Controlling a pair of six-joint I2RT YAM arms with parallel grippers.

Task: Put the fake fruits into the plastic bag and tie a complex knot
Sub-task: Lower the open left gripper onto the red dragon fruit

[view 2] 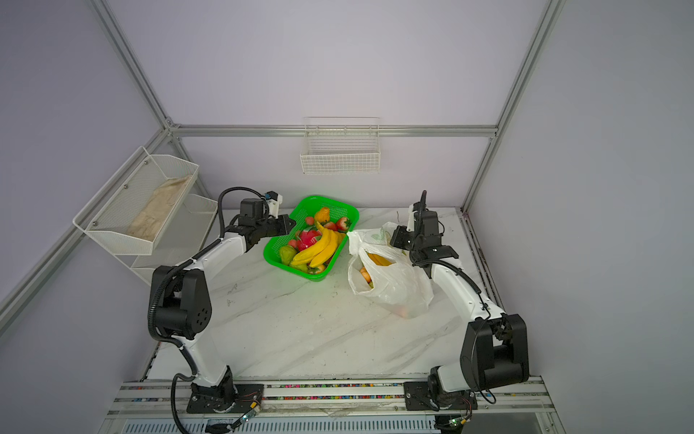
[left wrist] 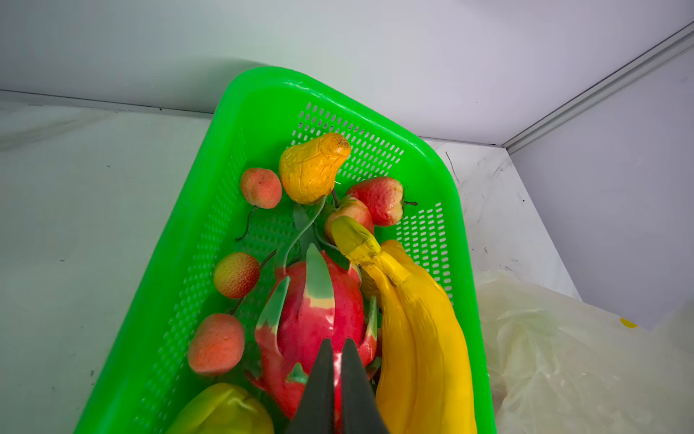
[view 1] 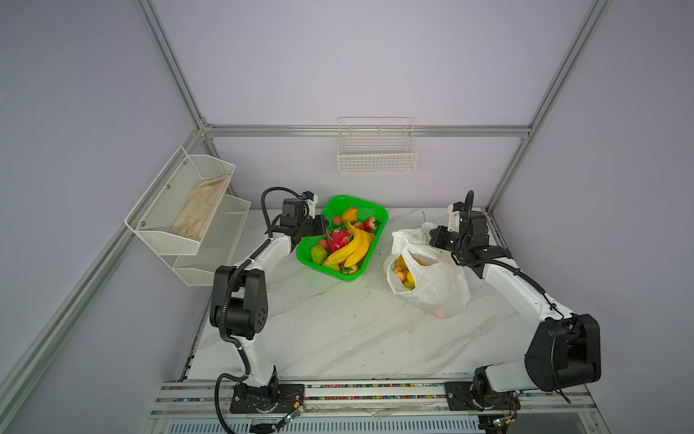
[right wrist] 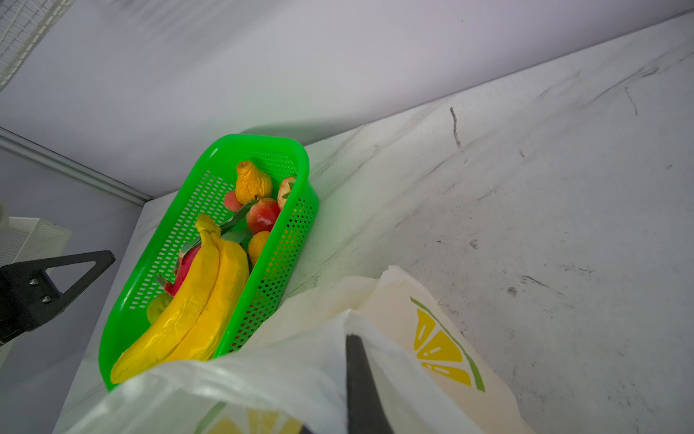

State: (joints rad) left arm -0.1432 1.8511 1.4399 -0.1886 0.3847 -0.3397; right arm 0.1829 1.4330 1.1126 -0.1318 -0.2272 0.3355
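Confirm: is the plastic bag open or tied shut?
Open: the plastic bag mouth gapes, fake fruits visible inside, not tied.

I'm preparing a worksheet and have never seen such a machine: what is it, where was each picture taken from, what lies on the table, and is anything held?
A robot: its white-and-black left arm and right arm each end in a two-fingered gripper. Two pictures look down on the whole scene; the other two come from wrist cameras. On the white marble table sit a bright green perforated plastic basket of fake fruit, including a pink dragon fruit and a yellow banana bunch, and a thin white plastic bag with some fruit inside. The right gripper pinches the bag's edge. The left gripper points at the dragon fruit, jaws nearly together; whether it grips is unclear.
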